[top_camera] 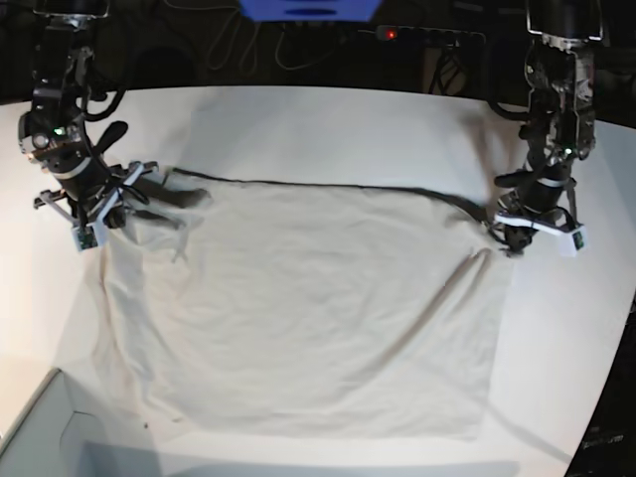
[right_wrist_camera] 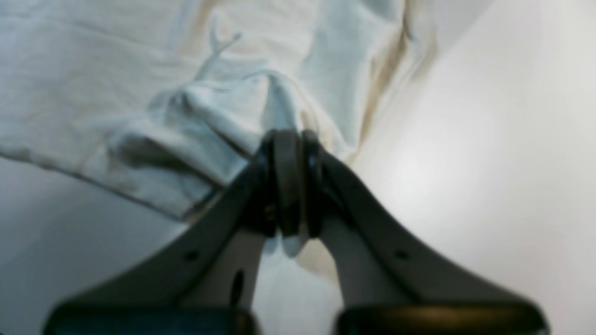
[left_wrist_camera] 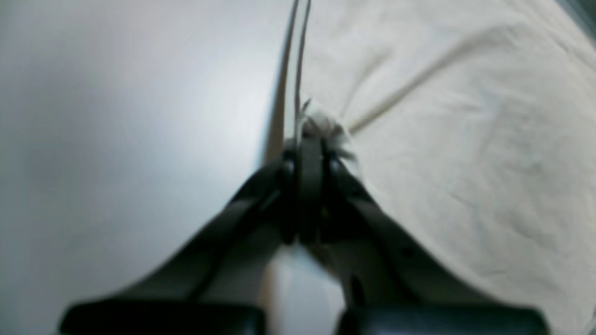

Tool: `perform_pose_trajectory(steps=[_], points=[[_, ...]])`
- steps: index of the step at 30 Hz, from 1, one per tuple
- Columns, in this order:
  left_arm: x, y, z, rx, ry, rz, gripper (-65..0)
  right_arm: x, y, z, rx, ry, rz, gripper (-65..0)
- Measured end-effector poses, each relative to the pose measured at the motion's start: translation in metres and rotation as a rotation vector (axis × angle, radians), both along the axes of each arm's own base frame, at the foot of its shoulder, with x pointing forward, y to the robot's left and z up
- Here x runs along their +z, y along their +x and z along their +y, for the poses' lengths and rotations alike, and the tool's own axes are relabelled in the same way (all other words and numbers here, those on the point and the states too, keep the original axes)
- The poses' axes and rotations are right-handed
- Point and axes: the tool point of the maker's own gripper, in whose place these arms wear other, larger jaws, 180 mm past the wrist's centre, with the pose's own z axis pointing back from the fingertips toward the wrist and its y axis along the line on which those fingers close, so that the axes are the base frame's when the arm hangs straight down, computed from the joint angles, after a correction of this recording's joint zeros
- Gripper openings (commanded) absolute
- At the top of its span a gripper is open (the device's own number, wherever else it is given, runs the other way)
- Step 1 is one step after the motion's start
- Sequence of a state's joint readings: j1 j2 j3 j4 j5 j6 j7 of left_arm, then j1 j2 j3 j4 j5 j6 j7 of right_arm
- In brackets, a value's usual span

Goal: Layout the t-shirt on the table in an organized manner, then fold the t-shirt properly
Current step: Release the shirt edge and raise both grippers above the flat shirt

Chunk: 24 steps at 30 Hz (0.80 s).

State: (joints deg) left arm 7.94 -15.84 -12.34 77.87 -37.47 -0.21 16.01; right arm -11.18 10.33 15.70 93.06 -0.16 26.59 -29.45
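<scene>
The shirt (top_camera: 298, 308) lies spread on the table (top_camera: 328, 119), a broad pale sheet covering most of the middle, its far edge a straight dark line and its near edge close to the table's near rim; both far corners are pinched by the arms. The left gripper (top_camera: 509, 238) sits at the shirt's far corner on the base view's right, clenched on the cloth; in its wrist view the left gripper (left_wrist_camera: 308, 139) has its jaws pressed together with a tuft of fabric bunched at the tips, the shirt (left_wrist_camera: 465, 139) stretching off to one side with long creases running from the pinch, and bare table (left_wrist_camera: 116, 139) on the other side. The right gripper (top_camera: 127, 204) holds the opposite far corner, on the base view's left; its wrist view shows the right gripper (right_wrist_camera: 291, 144) with jaws closed on a gathered fold of the shirt (right_wrist_camera: 139, 70), the cloth crumpled and puckered just beyond the tips, a hem edge running across below it, and table (right_wrist_camera: 512, 163) beside it. A diagonal wrinkle runs in from the left gripper's corner; a pale box corner (top_camera: 40, 437) shows near the shirt's near corner on the right gripper's side.
</scene>
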Motion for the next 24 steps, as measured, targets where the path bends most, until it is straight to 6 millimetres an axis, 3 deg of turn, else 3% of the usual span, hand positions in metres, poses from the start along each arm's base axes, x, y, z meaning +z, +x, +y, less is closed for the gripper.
perform_pose_trajectory(steps=[4, 8, 13, 17, 21, 24], points=[[0.003, -0.004, 0.016, 0.057, 0.007, -0.014, -65.0, -0.006, -0.011, 0.0, 0.003, -0.001, 0.024, -65.0], [-0.002, -0.011, 0.018, 0.065, 0.002, 0.002, -65.0, -0.008, -0.009, -0.003, 0.005, -0.004, 0.028, -65.0], [0.0, -0.009, 0.018, 0.066, 0.0, -0.005, -65.0, -0.009, 0.016, -0.01, 0.023, -0.025, 0.031, -48.9], [0.0, -0.008, 0.017, 0.066, -0.001, -0.005, -65.0, 0.003, 0.027, -0.023, -0.022, -0.02, -0.009, -37.1], [-0.001, -0.009, 0.017, 0.066, -0.002, -0.003, -65.0, 0.019, 0.02, -0.06, -0.139, -0.043, -0.052, -29.4], [-0.002, -0.01, 0.017, 0.066, -0.002, 0.0, -65.0, 0.024, -0.003, -0.067, -0.173, -0.053, -0.06, -27.6]])
